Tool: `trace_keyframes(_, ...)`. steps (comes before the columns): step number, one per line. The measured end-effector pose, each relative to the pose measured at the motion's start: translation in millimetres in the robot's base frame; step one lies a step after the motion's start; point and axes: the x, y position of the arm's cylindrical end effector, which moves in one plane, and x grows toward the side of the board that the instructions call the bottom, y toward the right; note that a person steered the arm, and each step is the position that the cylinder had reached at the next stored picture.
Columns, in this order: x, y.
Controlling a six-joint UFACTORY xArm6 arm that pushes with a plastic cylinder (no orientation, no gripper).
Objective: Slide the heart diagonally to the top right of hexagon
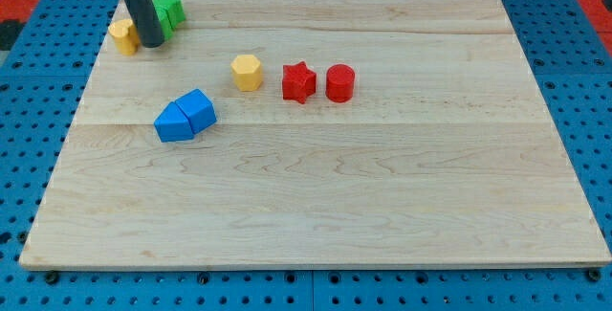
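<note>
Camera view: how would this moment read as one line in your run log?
my tip: view's top left, between yellow heart and green block | yellow hexagon: apart, right of tip | heart not yet top right of hexagon

No text, label, number or sign can be read anywhere.

setting: robotics lab bench | evidence: wooden board on blue perforated mounting plate
</note>
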Motion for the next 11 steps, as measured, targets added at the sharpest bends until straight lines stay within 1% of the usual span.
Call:
trace_keyframes(1,46,12)
trace_keyframes(2,86,-38)
trace_keyframes(3,84,-96)
trace_keyframes(4,81,-98)
trace_keyframes(6,12,-97)
trace_keyframes(8,5,-96)
trace_keyframes(9,5,-77)
trace_keyframes(11,2,-77)
